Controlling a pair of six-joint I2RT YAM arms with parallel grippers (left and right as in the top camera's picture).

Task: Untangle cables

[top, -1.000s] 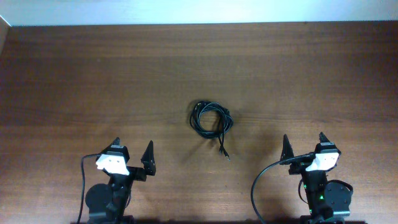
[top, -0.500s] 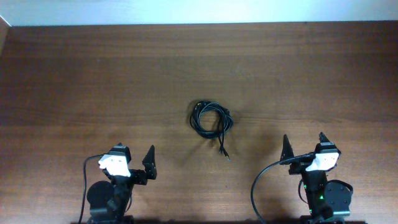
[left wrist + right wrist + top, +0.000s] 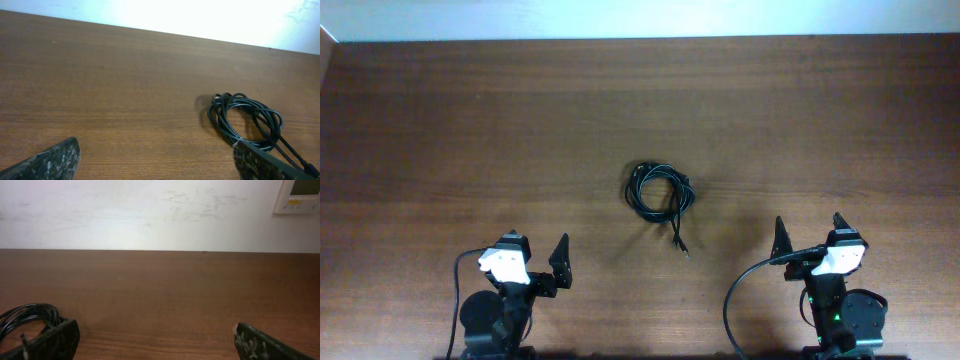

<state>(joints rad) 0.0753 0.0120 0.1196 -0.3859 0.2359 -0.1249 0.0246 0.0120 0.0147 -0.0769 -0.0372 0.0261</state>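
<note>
Thin black tangled cables [image 3: 658, 192] are not yet grasped, so a reach is judged needed from spread, empty jaws at five and seven o'clock.

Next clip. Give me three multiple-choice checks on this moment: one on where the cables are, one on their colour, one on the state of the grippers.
1. Where do the cables lie on the table?
A. At its far left edge
B. Near its middle, ahead of both arms
C. Against its far edge by the wall

2. What colour are the cables?
A. White
B. Red
C. Black

3. How do the left gripper and the right gripper stand?
A. Both open and empty
B. Left shut on the cables
C. Both shut on the cables

Answers: 1 B, the overhead view shows the bundle mid-table. 2 C, they are black in every view. 3 A, each wrist view shows the fingers spread with nothing between them.
</note>
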